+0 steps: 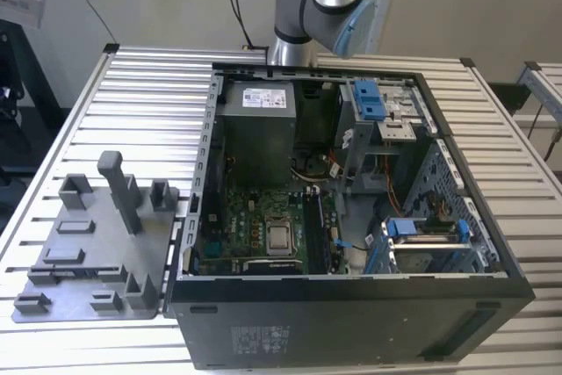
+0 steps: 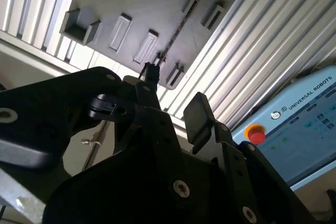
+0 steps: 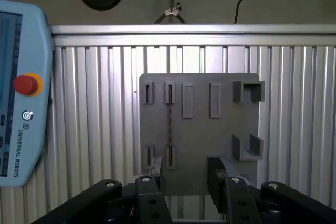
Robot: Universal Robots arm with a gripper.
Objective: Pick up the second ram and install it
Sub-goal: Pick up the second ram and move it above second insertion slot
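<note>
Pincer [image 3: 185,176]: its black fingers stand apart with nothing between them, above the grey plastic fixture tray [image 3: 220,124] on the ribbed aluminium table [image 3: 94,108]. The second ram [image 3: 169,121], a thin dark memory stick, stands on edge in the tray, spanning two slotted holders. In the first wrist view its end is near one fingertip [image 3: 156,167] and is not gripped. A pale blue control pendant with a red button [image 3: 25,85] is off to one side. In the exterior view, an open black computer case [image 1: 351,322] sits on the exterior view's right of the tray, with its green motherboard [image 1: 255,217] exposed.
</note>
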